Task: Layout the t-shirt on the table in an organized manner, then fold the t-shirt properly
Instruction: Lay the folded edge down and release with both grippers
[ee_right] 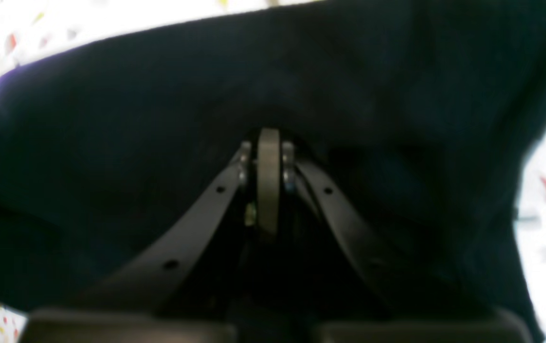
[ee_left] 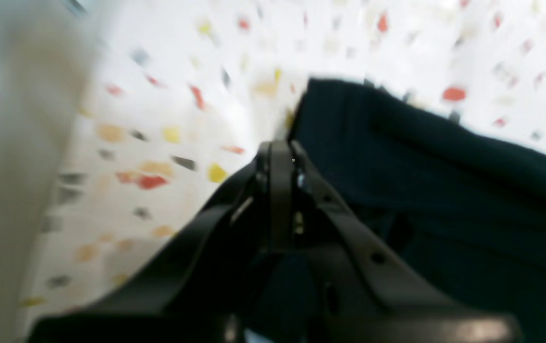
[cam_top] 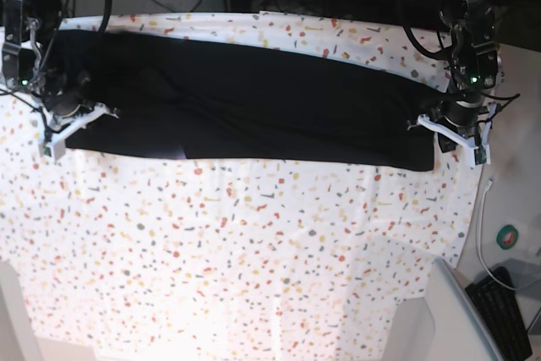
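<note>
Shirt stretched flat across counter, left tool and right tool each pinching an end to tension out wrinkles.

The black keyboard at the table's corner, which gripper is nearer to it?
Left. The left gripper grips the t-shirt on the keyboard's side; the right gripper is across the table.

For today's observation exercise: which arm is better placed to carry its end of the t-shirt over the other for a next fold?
Neither clearly. The left gripper and right gripper each pinch an opposite end of the stretched t-shirt.
</note>
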Robot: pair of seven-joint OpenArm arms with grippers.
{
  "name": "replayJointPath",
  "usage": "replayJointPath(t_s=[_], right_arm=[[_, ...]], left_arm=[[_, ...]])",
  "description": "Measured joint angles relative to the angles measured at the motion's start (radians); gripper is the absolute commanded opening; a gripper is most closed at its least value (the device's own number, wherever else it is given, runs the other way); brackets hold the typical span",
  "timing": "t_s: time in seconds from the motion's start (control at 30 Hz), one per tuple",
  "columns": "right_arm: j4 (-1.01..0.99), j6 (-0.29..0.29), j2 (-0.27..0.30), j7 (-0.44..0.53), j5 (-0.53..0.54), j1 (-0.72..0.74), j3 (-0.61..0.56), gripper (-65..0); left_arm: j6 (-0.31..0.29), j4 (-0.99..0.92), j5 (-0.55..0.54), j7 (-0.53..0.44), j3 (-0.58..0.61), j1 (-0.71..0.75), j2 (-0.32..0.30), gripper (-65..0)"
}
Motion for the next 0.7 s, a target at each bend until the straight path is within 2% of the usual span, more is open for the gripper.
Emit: replayJointPath(t_s=[0.13, 0.27, 0.3, 0.37, 0.4, 0.47, 0.53, 0.6, 0.7], right_arm=[[0.148, 0.011, -0.006, 0.01, 0.02, -0.015, -0.011, -65.0], [0.172, 0.011, -0.006, 0.005, 0.01, -0.03, -0.011, -65.0], [0.172, 0.011, -0.006, 0.002, 0.01, -0.038, -0.011, -65.0], [0.172, 0.007, -0.005, -0.002, 0.006, -0.041, -0.011, -65.0], [0.172, 0.008, -0.005, -0.001, 0.006, -0.039, -0.011, -65.0], [0.172, 0.008, -0.005, 0.006, 0.009, -0.04, -0.011, -65.0], [0.172, 0.008, -0.004, 0.005, 0.006, -0.048, -0.011, -65.0], [0.172, 0.008, -0.006, -0.001, 0.006, -0.055, -0.011, -65.0], [0.172, 0.008, -0.005, 0.004, 0.006, -0.05, -0.011, -65.0]], left_arm=[[-0.007, 0.165, -0.001, -0.004, -0.056, 0.066, 0.021, -65.0], [-0.01, 0.157, -0.003, -0.006, -0.12, 0.064, 0.03, -65.0], [-0.008, 0.138, -0.025, -0.004, -0.138, 0.06, 0.03, -63.2], [0.003, 0.093, -0.137, 0.008, -0.166, 0.047, 0.022, -38.8], [0.006, 0.071, -0.213, 0.005, -0.173, 0.043, 0.009, -29.9], [-0.004, 0.024, -0.352, 0.002, -0.174, 0.039, -0.032, -19.3], [0.005, -0.042, -0.48, -0.014, -0.142, 0.036, -0.086, -15.0], [0.012, -0.12, -0.548, -0.016, -0.075, 0.033, -0.133, -13.8], [0.013, -0.199, -0.555, -0.008, 0.027, -0.008, -0.136, -13.7]])
